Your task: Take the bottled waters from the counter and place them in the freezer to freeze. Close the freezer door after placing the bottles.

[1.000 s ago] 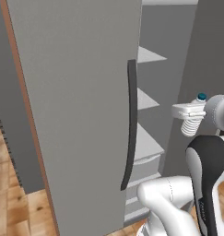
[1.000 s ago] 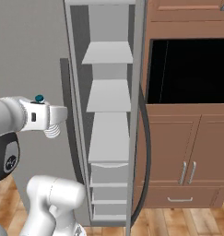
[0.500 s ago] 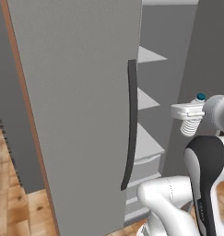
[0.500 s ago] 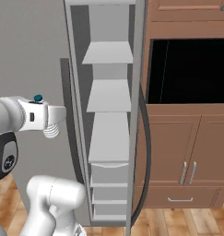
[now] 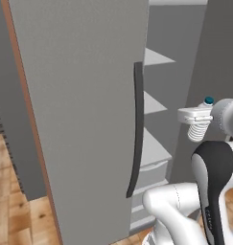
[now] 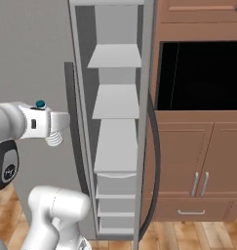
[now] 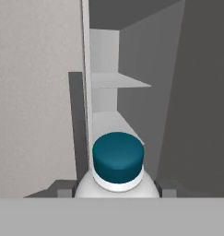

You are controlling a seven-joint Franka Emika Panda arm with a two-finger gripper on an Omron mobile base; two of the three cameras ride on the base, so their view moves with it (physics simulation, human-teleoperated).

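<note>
The fingers (image 7: pixel 114 192) grip a bottled water (image 7: pixel 117 170) around its body, held before the open freezer (image 6: pixel 115 146), left of the freezer door (image 5: pixel 84 110).

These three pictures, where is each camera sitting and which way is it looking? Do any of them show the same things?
Left base view: behind the arm on its left, looking forward at the open freezer door and shelves; white arm at lower right, gripper shut on a bottled water.
Right base view: behind on the right, facing the freezer and the black oven recess; arm at lower left.
Hand view: on the hand, looking along the gripper past the bottle's teal cap into the shelves.
Both base views share the freezer, arm and bottle.
</note>
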